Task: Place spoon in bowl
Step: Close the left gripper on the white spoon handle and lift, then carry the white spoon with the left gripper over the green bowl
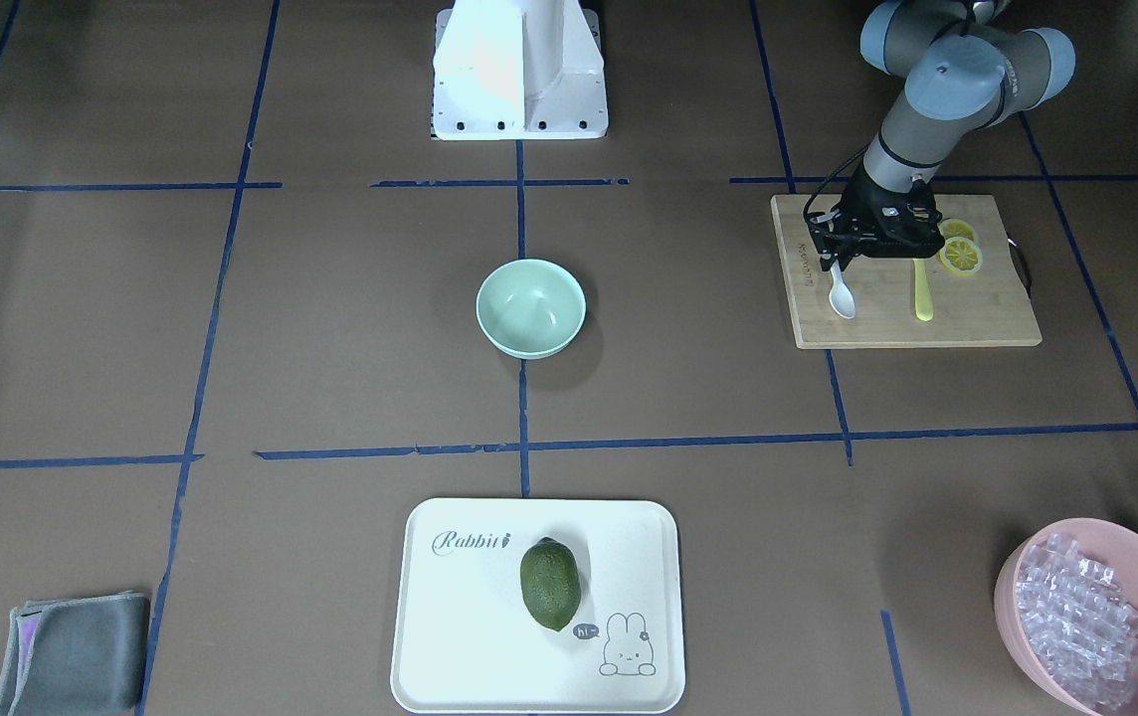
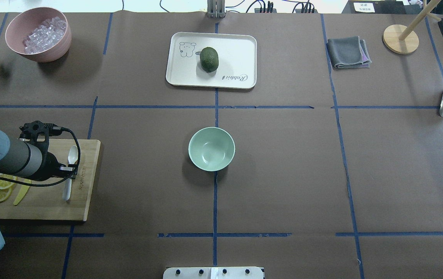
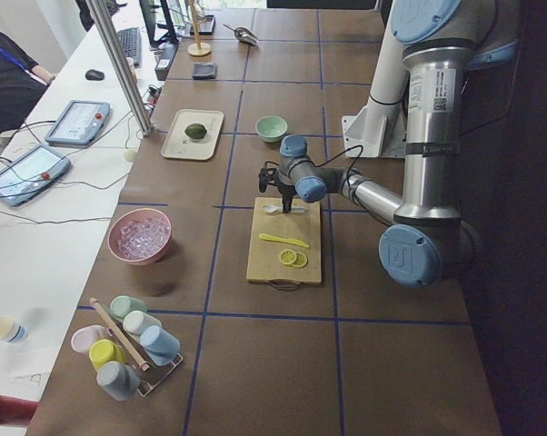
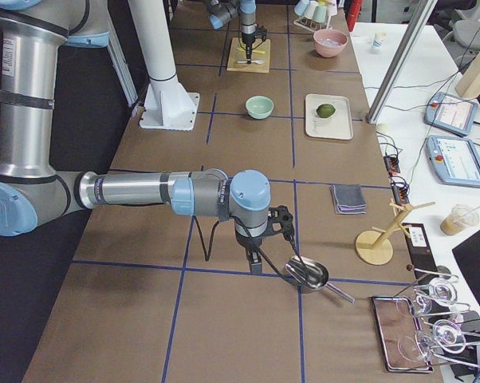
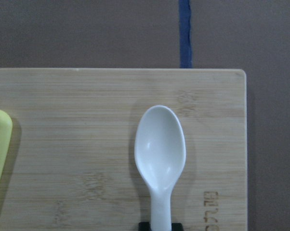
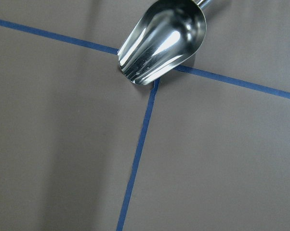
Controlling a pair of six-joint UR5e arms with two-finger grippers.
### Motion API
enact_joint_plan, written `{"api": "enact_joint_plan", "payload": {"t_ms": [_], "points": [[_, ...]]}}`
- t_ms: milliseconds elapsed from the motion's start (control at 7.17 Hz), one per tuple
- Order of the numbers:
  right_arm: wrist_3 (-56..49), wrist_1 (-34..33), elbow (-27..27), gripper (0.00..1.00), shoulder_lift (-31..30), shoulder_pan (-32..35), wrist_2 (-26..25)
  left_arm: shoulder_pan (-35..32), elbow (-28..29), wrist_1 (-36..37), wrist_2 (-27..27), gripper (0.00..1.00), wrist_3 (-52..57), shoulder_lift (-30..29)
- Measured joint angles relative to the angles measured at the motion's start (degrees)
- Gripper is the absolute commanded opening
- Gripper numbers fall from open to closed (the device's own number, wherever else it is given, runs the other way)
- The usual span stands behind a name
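A white plastic spoon (image 5: pixel 160 149) lies hollow side up on a wooden cutting board (image 2: pixel 86 186) at the robot's left, beside a yellow knife (image 1: pixel 923 293). The left gripper (image 2: pixel 68 169) stands over it, its tips drawn in narrow against both sides of the handle. The spoon looks light, stiff and smooth, so it is likely to twist in a loose pinch. The flat mid-handle seems the best hold. The mint-green bowl (image 2: pixel 211 149) sits at the table's centre, well apart. The right gripper (image 4: pixel 252 259) hangs near a metal scoop (image 6: pixel 162 41); its fingers stand wide open.
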Motion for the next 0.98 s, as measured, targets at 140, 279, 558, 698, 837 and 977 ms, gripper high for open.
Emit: {"api": "enact_joint_plan", "payload": {"t_ms": [140, 279, 558, 698, 837, 977], "points": [[0.0, 0.0, 0.0, 1.0, 0.0, 0.0, 0.1, 0.0, -0.7, 0.0, 0.1, 0.0, 0.1, -0.6], [0.1, 0.0, 0.1, 1.0, -0.1, 0.0, 0.2, 0.0, -1.0, 0.1, 0.1, 0.0, 3.0, -2.1], [0.1, 0.0, 0.1, 1.0, -0.1, 0.0, 0.3, 0.0, -1.0, 4.5, 0.1, 0.0, 14.8, -9.2], [0.1, 0.0, 0.1, 1.0, -0.1, 0.0, 0.3, 0.9, -0.7, 10.6, 0.5, 0.0, 17.0, -15.1], [0.1, 0.0, 0.1, 1.0, -0.1, 0.0, 0.4, 2.9, -0.4, 18.0, 2.3, 0.0, 17.8, -21.8], [0.1, 0.0, 0.1, 1.0, -0.1, 0.0, 0.4, 5.0, 0.3, 23.5, 4.6, 0.0, 18.0, -27.6]]}}
